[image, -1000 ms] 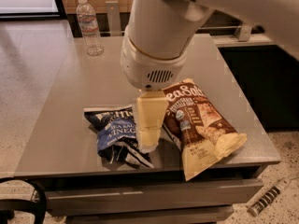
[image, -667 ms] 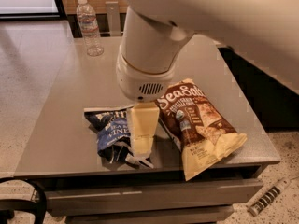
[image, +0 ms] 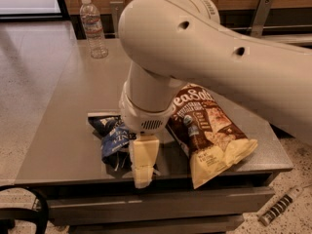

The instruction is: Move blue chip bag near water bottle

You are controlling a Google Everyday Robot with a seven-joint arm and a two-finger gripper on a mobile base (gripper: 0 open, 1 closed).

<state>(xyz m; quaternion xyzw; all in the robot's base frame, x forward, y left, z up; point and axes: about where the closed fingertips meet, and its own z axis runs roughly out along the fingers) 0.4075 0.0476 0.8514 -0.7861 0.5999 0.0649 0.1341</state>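
My gripper [image: 144,165] low at blue chip bag [image: 111,139] edge, likely for pickup; grip state: cannot tell. Water bottle [image: 93,28] well beyond bag.

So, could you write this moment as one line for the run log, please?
gripper: down at blue chip bag, front of table | water bottle: upright, far corner | task: not yet done

One blue bag [image: 112,139] and one brown bag [image: 210,133], two in all, lie on the one worktop [image: 63,126]. One bottle [image: 92,27] stands at its far left corner. One arm [image: 209,48] reaches in, carrying one end effector [image: 144,164] at the near edge, against the blue bag's right side.
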